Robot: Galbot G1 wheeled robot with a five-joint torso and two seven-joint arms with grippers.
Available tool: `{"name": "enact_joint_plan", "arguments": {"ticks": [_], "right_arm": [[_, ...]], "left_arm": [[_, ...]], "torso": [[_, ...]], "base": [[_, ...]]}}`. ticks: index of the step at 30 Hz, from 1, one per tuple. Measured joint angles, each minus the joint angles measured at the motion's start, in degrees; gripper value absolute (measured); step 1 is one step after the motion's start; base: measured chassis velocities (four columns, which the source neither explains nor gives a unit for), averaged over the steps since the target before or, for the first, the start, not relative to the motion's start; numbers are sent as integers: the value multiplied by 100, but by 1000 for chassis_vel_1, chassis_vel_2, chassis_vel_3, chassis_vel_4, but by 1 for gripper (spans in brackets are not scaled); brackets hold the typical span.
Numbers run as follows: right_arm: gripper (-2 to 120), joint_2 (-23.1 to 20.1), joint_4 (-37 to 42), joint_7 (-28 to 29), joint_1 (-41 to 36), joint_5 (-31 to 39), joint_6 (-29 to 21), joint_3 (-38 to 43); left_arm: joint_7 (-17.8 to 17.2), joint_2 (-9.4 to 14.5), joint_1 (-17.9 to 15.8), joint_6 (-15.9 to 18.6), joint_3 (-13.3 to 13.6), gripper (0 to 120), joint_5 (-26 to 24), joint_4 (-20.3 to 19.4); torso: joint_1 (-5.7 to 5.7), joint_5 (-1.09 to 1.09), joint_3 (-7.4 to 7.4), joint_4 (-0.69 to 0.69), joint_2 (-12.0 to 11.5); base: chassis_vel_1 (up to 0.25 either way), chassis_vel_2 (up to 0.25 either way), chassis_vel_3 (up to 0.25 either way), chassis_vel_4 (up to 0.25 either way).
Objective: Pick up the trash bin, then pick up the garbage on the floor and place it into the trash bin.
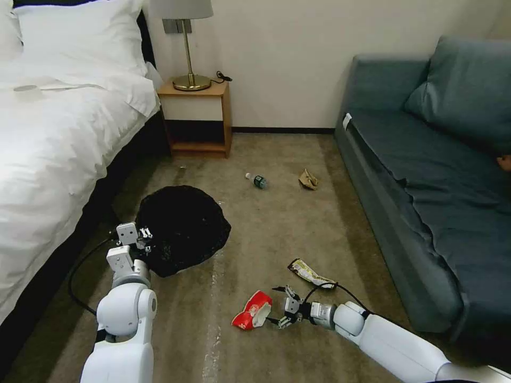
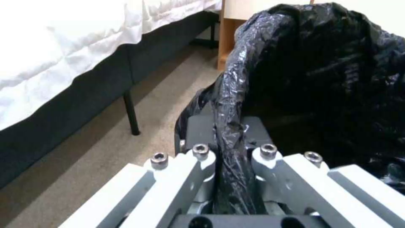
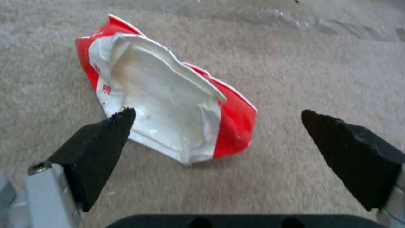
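Low in the frame, right of centre in the head view, the right pincer (image 1: pixel 283 308) hangs just above the carpet with its black-padded fingers (image 3: pixel 99 148) spread wide, pinching nothing. Just to its left in that view lies the crumpled red-and-white wrapper (image 1: pixel 252 310), near but not touching; in the right wrist view the wrapper (image 3: pixel 169 104) sits ahead of the tips and nearer one finger than the other, its long axis slanting across the gap, so I judge a short reach forward would bring it between the pads. This arm is clearly the closer one to it. Just behind the right pincer lies the flat dark-and-yellow snack wrapper (image 1: pixel 310 273). At lower left, the left pincer (image 1: pixel 137 240) is pressed together on the black-bag-lined rim of the small round trash bin (image 1: pixel 181 227), the crinkled bag (image 2: pixel 232 126) caught between its jaws. Farther back, mid-frame, lie the small clear green-labelled bottle (image 1: pixel 257 181) and, to its right, the crumpled brown paper (image 1: pixel 308 180), well apart from both arms.
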Motion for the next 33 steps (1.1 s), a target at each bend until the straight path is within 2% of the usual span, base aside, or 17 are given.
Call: {"name": "enact_joint_plan", "arguments": {"ticks": [7,19,27,33], "right_arm": [[100,238,-262,1,88,-144,148,2],[100,398,-573,-11,74,-97,285,14],[100,808,-827,-15,137,-111,368,35],[98,843,-950,-16,134,-124,464,52]], "left_arm": [[1,-26,-13,0,19,5,0,-5],[13,-21,-13,-5,-73,5,-16,-20],[16,-39,-21,-4,-45,5,-16,-25],[16,-43,-21,-3,-59,5,-16,-30]], "torso": [[0,0,0,0,0],[0,-1,0,-1,0],[0,0,0,1,0],[0,-1,0,1,0]], "base": [[0,0,0,0],[0,0,0,0],[0,0,0,0],[0,0,0,0]]}}
